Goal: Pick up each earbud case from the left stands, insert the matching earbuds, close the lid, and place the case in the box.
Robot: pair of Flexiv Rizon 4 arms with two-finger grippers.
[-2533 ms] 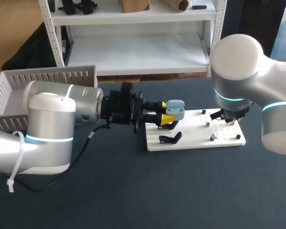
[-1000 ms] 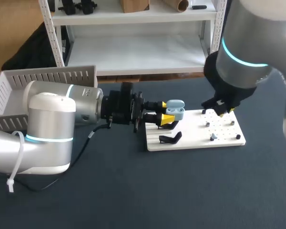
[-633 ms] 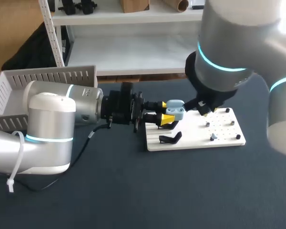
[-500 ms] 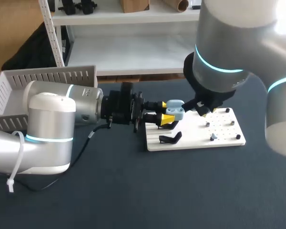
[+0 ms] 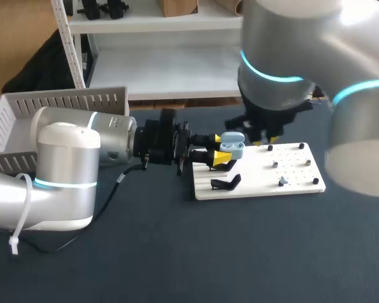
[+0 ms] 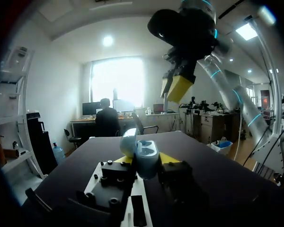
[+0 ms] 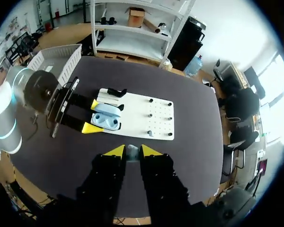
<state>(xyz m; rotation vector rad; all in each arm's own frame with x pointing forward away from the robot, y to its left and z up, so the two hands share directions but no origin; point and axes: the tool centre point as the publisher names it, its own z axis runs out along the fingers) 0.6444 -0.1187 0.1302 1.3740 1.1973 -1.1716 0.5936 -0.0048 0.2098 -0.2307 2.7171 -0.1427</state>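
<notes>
The table (image 5: 177, 252) is dark, and the white box (image 5: 25, 120) sits far on my left. My left gripper (image 5: 222, 151) squeezes the blue case (image 5: 232, 145) from both sides, lid open, over the white board (image 5: 290, 183). My right gripper (image 7: 131, 153) hangs above, pinching a tiny earbud (image 7: 131, 150). I think I must next lower it straight into its hole.
</notes>
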